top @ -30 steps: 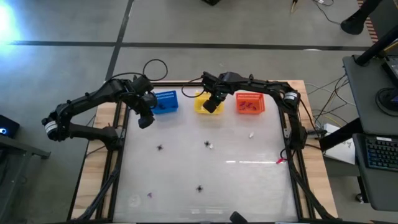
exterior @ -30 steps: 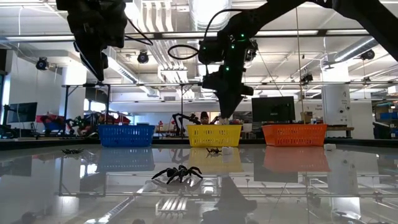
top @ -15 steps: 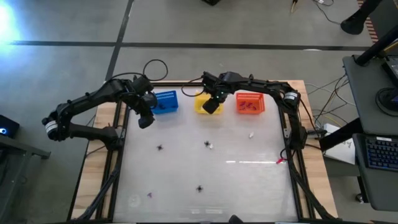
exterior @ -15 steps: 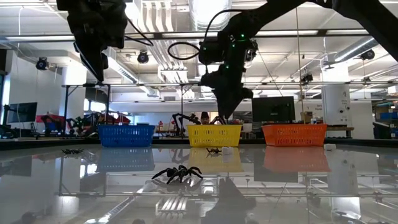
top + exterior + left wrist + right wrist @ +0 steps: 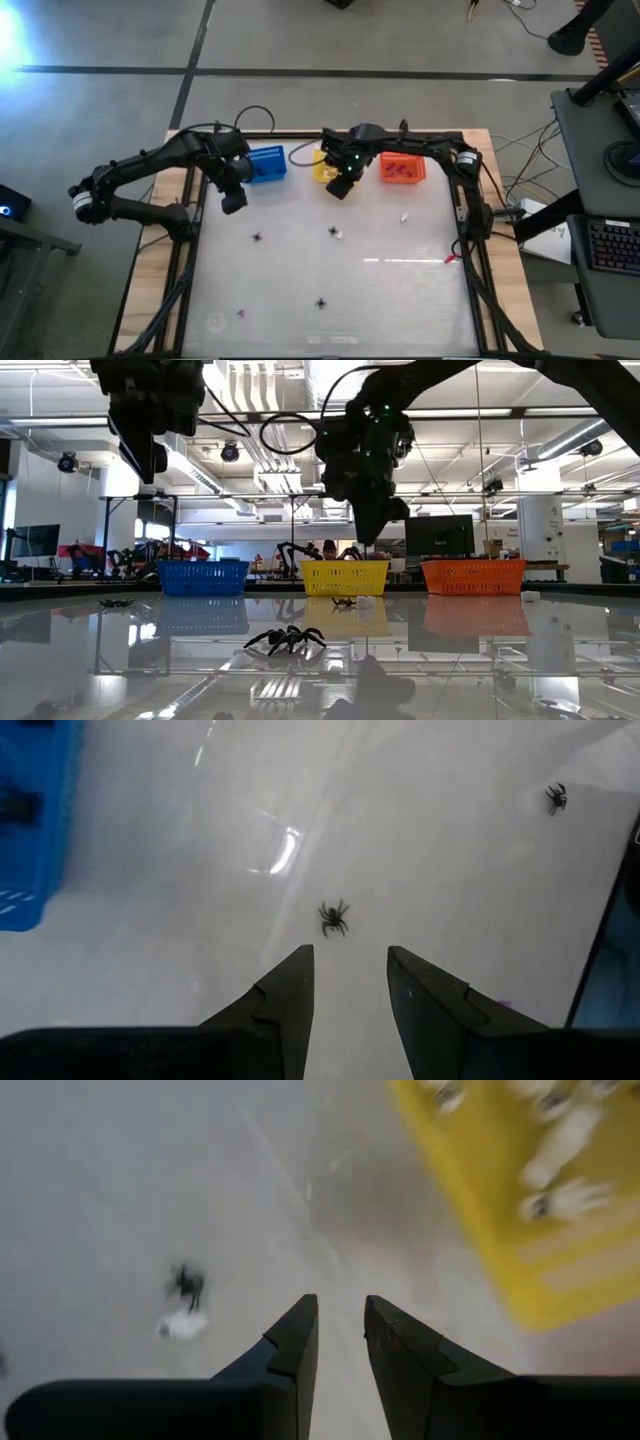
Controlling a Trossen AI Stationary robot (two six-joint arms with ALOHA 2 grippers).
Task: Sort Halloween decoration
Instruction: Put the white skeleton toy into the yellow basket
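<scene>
White tabletop (image 5: 400,290) carries scattered Halloween decoration: a black spider (image 5: 333,917) lies just ahead of the left gripper (image 5: 350,982), whose fingers are parted and empty. Beside the yellow basket (image 5: 322,166), the right gripper (image 5: 340,1330) hangs narrowly open, holding nothing, a spider and whitish piece (image 5: 184,1323) ahead.

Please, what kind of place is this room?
Probably a robotics lab or workshop: exposed ceiling ducts, a desk with a keyboard beside the table, and another robot arm in the background.
</scene>
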